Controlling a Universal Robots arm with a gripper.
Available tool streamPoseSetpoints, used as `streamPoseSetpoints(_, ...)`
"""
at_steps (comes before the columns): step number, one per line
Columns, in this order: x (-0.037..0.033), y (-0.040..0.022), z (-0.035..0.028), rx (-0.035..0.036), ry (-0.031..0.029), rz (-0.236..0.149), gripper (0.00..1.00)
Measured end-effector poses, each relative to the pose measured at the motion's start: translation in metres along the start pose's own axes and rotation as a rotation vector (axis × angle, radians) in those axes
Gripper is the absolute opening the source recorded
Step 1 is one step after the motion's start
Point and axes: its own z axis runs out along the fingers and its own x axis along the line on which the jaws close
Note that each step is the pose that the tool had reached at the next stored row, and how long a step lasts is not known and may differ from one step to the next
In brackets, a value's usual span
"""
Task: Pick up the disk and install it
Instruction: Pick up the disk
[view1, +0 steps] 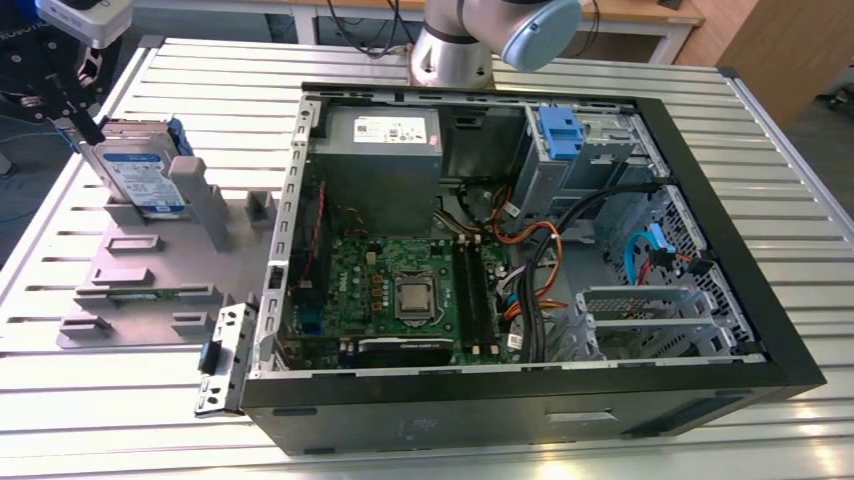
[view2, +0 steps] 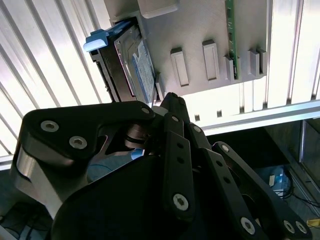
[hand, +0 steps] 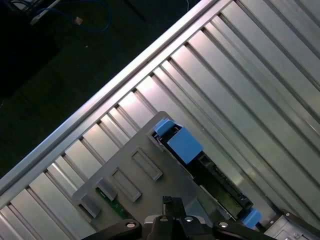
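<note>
Although the single arm (view1: 461, 45) is rooted behind the one open computer case (view1: 534, 400), its gripper (view1: 83, 120) hangs at the exterior view's far left, just above the top corner of the one disk (view1: 140, 170). The disk stands upright on edge in a grey holder plate (view1: 134, 270) on the slatted desk (view1: 747, 110). Whether the jaws are released or clenched cannot be told.

In the second wrist view the gripper (view2: 160, 102) sits close against the disk (view2: 137, 70), whose label face shows, with one blue bracket end (view2: 97, 40) beyond. One green circuit strip (view2: 231, 35) lies slotted in the plate (view2: 200, 25).

In the first wrist view the gripper (hand: 170, 205) is over the plate (hand: 175, 180). The disk (hand: 220, 185) appears edge-on, with two blue bracket ends, one at each end of it.
</note>
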Motion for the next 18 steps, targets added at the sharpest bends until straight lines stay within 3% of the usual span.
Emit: streamPoseSetpoints(18, 0.0000, 0.0000, 0.0000, -0.0001, 0.0007, -0.011, 0.11)
